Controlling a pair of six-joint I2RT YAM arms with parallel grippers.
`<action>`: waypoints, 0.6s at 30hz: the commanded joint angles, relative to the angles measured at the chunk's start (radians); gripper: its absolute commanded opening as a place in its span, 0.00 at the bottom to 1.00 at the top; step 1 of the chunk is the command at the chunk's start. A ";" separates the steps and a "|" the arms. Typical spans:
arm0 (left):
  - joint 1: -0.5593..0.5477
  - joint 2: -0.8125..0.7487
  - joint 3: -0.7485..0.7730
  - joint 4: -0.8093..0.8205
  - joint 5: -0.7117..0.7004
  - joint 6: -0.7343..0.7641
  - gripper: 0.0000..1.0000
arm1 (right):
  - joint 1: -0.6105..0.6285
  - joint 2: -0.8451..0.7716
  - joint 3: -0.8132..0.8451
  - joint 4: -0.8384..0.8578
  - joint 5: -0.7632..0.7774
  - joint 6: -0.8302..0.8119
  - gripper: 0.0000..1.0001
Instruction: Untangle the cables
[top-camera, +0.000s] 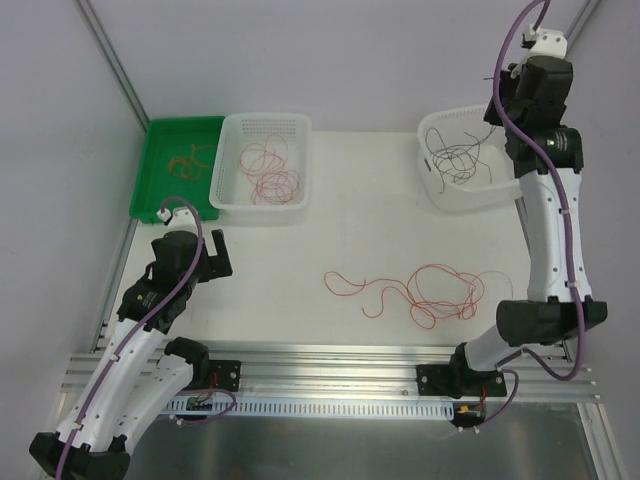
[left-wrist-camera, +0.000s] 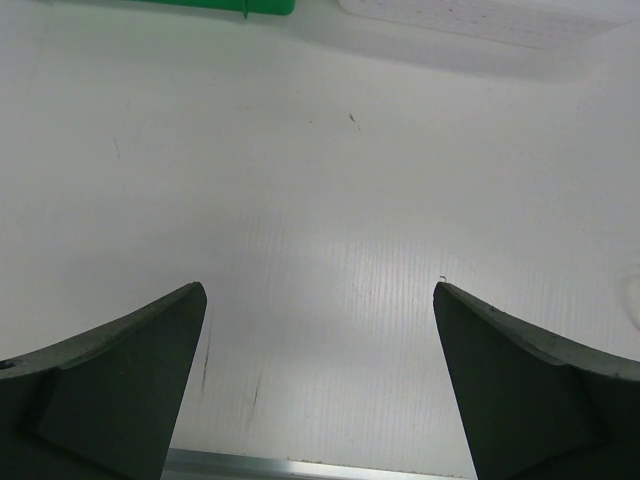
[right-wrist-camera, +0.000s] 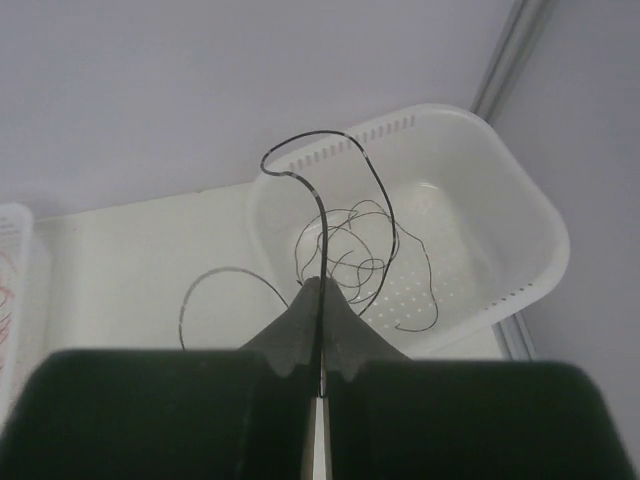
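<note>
The black cable (right-wrist-camera: 322, 250) is pinched in my right pincer (right-wrist-camera: 318, 292), whose fingers are closed tight on it. Its loops hang over and into the rounded white basket (right-wrist-camera: 490, 160) at the table's far right edge. The red cables (top-camera: 440, 290) lie loose on the bare table (top-camera: 350, 230) with open room all round. My left pincer (left-wrist-camera: 318, 290) hangs wide open and empty, near the green tray (top-camera: 160, 170) and the slotted basket (top-camera: 262, 207).

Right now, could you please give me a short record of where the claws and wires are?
left claw: open, over bare table
right claw: shut on black wire, raised near round basket
round basket: black wires
green tray: orange wires
square basket: red wires
table: loose red wires
</note>
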 joint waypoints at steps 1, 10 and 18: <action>0.010 -0.001 -0.005 0.033 0.014 0.023 0.99 | -0.090 0.122 0.031 0.112 -0.080 0.002 0.01; 0.010 0.016 -0.005 0.038 0.025 0.027 0.99 | -0.213 0.455 0.194 0.186 -0.099 0.033 0.07; 0.011 0.039 0.001 0.039 0.056 0.038 0.99 | -0.217 0.374 0.050 0.192 -0.148 0.068 0.77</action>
